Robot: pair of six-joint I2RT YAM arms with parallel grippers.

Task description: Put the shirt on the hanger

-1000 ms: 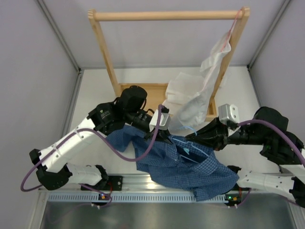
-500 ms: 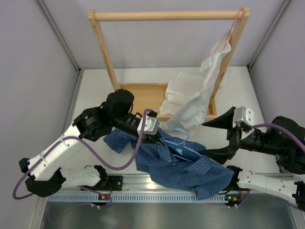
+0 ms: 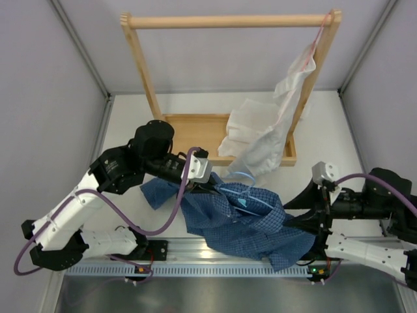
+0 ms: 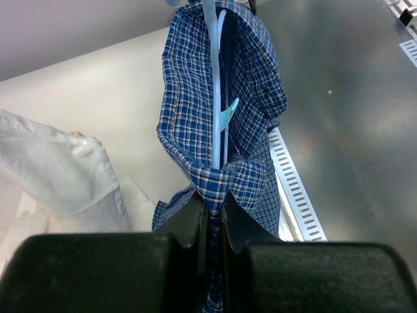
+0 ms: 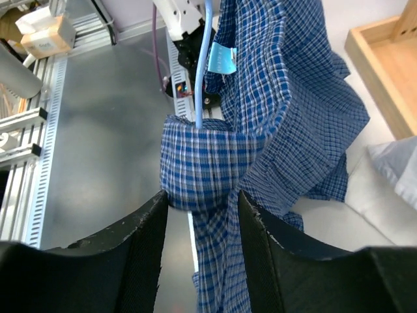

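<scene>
Shirt (image 4: 189, 124) pinched in left claw (image 4: 210, 207), right claw (image 5: 201, 201) agape alongside

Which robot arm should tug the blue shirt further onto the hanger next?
Right. The right gripper is open beside the shirt fold over the hanger end; the left gripper is busy, shut on the shirt.

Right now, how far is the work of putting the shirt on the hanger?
Done: the hanger sits inside the shirt, one end filling a shoulder. In hand: the left fingers pinch cloth and wire together; the right fingers stand open around that shoulder. Remaining: smoothing the bunched shirt; the other shoulder's fit cannot be told.
</scene>
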